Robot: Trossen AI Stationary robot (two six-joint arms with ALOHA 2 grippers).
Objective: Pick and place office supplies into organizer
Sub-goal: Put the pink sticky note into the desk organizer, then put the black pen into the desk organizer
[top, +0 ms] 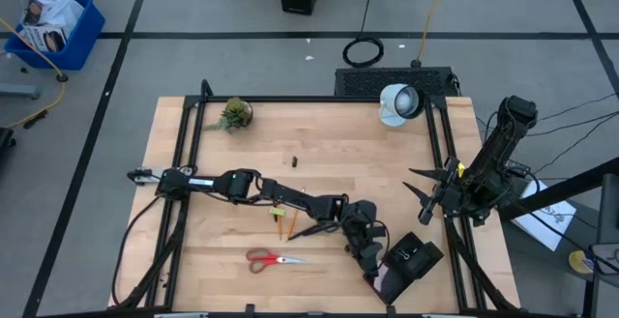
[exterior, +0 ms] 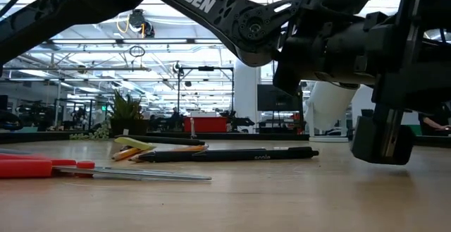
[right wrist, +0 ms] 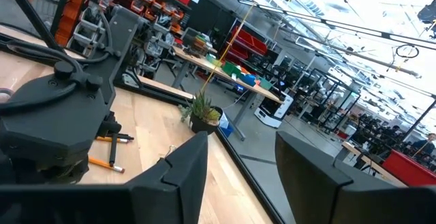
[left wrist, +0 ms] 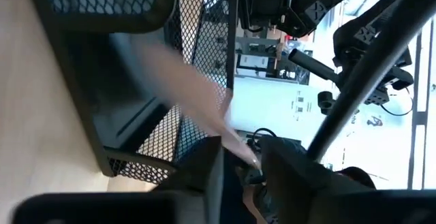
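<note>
Red scissors (top: 269,258) flat on wood, well left of left gripper (top: 379,277). Pencils (top: 283,223) and pen (top: 314,227) under left arm. Pink pad (left wrist: 194,98) between parted left fingers (left wrist: 204,180), over organizer (top: 418,257). Right gripper (top: 422,191) at right edge, fingers wide, empty.

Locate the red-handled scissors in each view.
High view: red-handled scissors lie near the table's front edge, left of the left gripper.
Low view: at the far left, flat on the wood.
Left wrist view: not in it.
Right wrist view: not in it.
Shared landmark: the pencils.
</note>
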